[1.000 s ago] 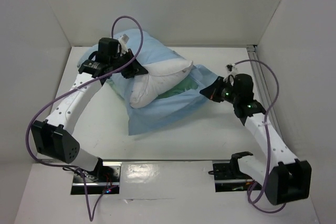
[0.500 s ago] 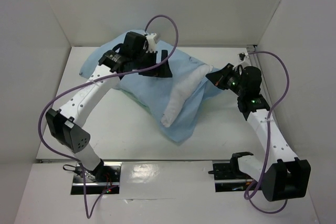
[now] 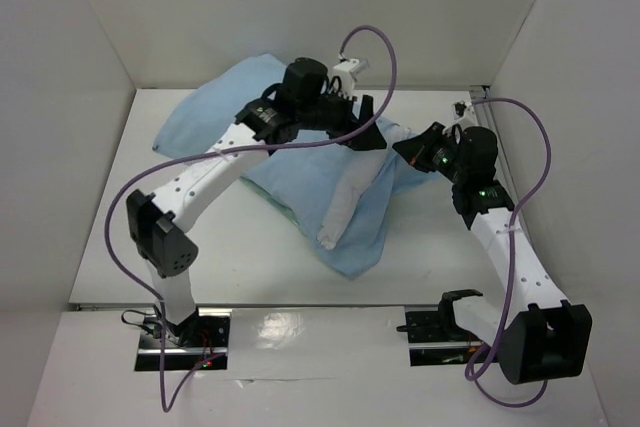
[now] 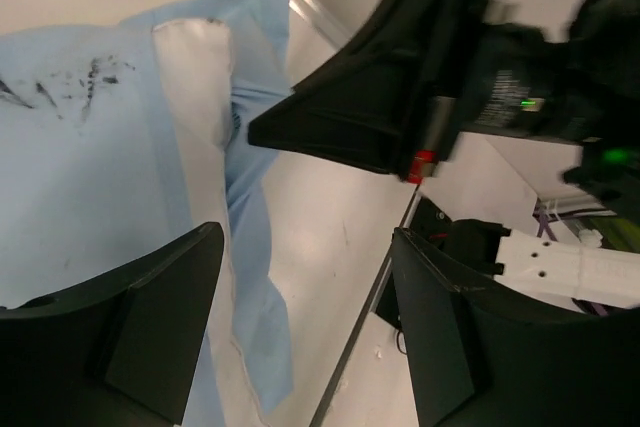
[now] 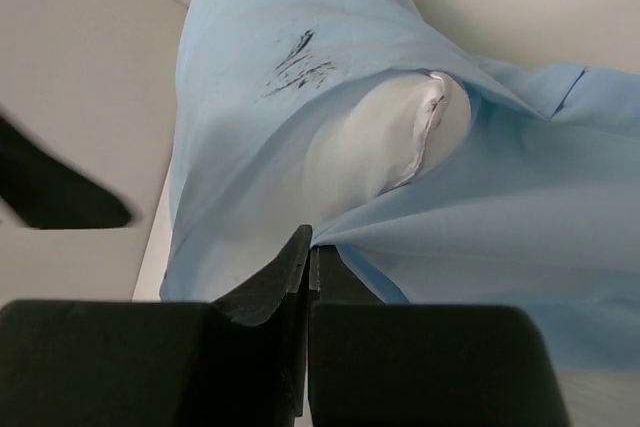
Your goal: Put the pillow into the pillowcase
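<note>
The light blue pillowcase (image 3: 270, 162) lies rumpled across the middle of the table with the white pillow (image 3: 343, 209) inside it; only a narrow white strip shows. My right gripper (image 3: 408, 150) is shut on the pillowcase's edge (image 5: 470, 207), and the pillow's end (image 5: 385, 137) shows at the opening just beyond the jaws (image 5: 310, 247). My left gripper (image 3: 366, 133) hovers open over the right part of the pillowcase, close to the right gripper. Between its fingers (image 4: 310, 317) I see only table and a blue fold (image 4: 250, 277); pillow (image 4: 195, 62) and pillowcase (image 4: 80, 147) lie to the left.
White walls close in the table on the left, back and right. A metal rail (image 3: 320, 307) runs along the near edge by the arm bases. Purple cables (image 3: 375, 42) loop above both arms. The right gripper's black body (image 4: 370, 117) sits close in front of my left fingers.
The left gripper has let go of the pillowcase, opened and swung right toward the right gripper. The pillowcase now covers more of the pillow. The right gripper rose early, then held still.
</note>
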